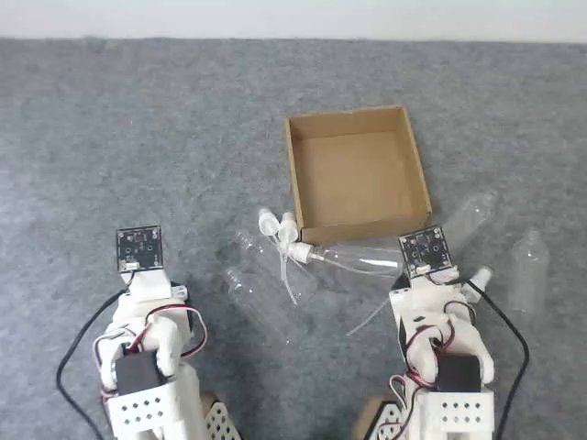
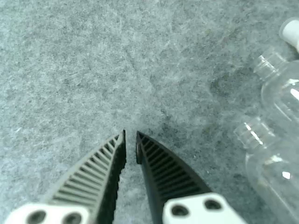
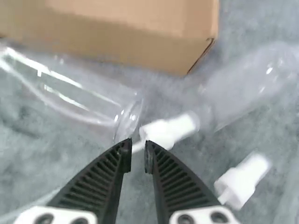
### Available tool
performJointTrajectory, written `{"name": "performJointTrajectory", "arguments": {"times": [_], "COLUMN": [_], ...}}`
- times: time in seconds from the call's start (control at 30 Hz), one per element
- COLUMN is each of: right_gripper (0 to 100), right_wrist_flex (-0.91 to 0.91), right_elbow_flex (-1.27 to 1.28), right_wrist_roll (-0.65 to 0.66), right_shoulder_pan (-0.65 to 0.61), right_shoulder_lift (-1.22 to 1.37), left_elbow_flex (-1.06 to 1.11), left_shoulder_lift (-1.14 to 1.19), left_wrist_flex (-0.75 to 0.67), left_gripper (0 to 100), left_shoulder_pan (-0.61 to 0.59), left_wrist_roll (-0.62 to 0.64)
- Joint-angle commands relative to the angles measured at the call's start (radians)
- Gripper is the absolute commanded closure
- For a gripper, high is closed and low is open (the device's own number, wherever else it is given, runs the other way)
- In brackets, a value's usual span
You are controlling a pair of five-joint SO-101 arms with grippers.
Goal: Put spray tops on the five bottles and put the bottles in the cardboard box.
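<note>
Lying on fuzzy grey carpet (image 2: 93, 70), a clear cylindrical bottle (image 3: 70, 98) and a white spray top (image 3: 170, 130) are seen just ahead of the right gripper (image 3: 136, 144), which is drawn nearly closed and empty. The brown cardboard box (image 3: 126, 32) is set beyond them. The left gripper (image 2: 131, 135) is likewise almost closed, with uncapped bottles (image 2: 275, 172) beside it.

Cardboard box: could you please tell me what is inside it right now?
Inside the cardboard box the bare brown floor shows, with nothing lying on it. The near wall covers a thin strip of the floor just behind it, so that strip cannot be checked.
</note>
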Motion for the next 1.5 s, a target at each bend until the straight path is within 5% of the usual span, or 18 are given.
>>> {"name": "performJointTrajectory", "arguments": {"times": [0.0, 0.3, 0.5, 1.0, 1.3, 1.47], "right_gripper": [97.4, 97.2, 84.5, 81.5, 70.2, 73.0], "right_wrist_flex": [-0.035, 0.085, 0.096, 0.099, 0.099, 0.091], "right_elbow_flex": [-0.04, -0.347, -0.448, -1.088, -1.341, -1.421], "right_wrist_roll": [0.011, 0.012, 0.038, 0.123, 0.181, 0.18], "right_shoulder_pan": [0.005, 0.005, 0.045, 0.496, 0.564, 0.568], "right_shoulder_lift": [-0.013, -0.013, 0.073, 1.188, 1.735, 1.885], "left_elbow_flex": [-0.015, -0.015, -0.015, -0.015, -0.015, -0.015], "left_shoulder_lift": [-0.02, -0.02, -0.02, -0.02, -0.02, -0.02], "left_wrist_flex": [0.005, 0.003, 0.005, 0.003, -0.041, -0.242], "left_gripper": [97, 97, 97, 97, 97, 97], "left_shoulder_pan": [0.0, 0.0, 0.0, 0.0, -0.002, -0.006], "left_wrist_roll": [-0.005, -0.005, -0.005, -0.008, -0.02, -0.299]}}
